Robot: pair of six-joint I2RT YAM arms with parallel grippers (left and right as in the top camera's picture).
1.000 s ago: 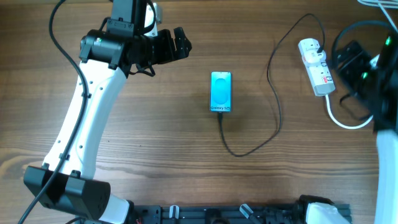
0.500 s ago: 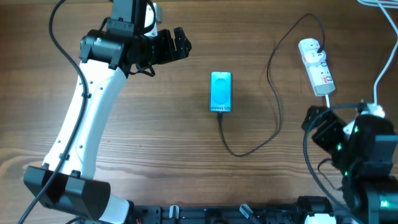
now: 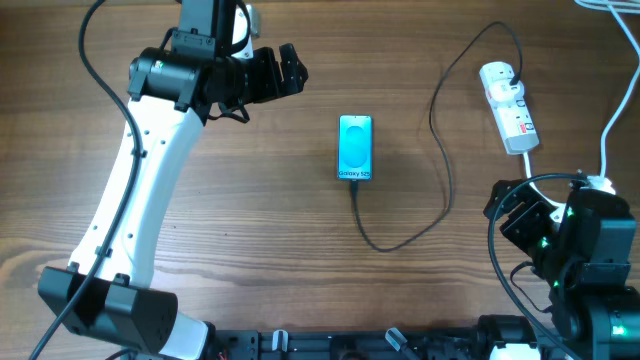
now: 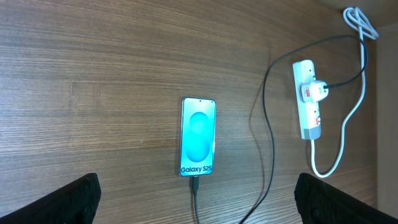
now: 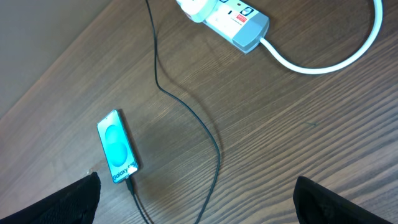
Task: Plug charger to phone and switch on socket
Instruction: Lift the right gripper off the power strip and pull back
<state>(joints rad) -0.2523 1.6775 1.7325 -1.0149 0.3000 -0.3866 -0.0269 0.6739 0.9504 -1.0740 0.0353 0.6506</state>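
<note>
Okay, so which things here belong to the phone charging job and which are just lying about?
Job:
phone
charger cable
white plug adapter
power strip
thick white cord

Just there:
wooden table
left arm's own black cable

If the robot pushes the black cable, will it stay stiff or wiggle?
Probably wiggle: the cable lies in loose curves. It is thin, so likely light. Its end meets the phone, so a push might tug that.
</note>
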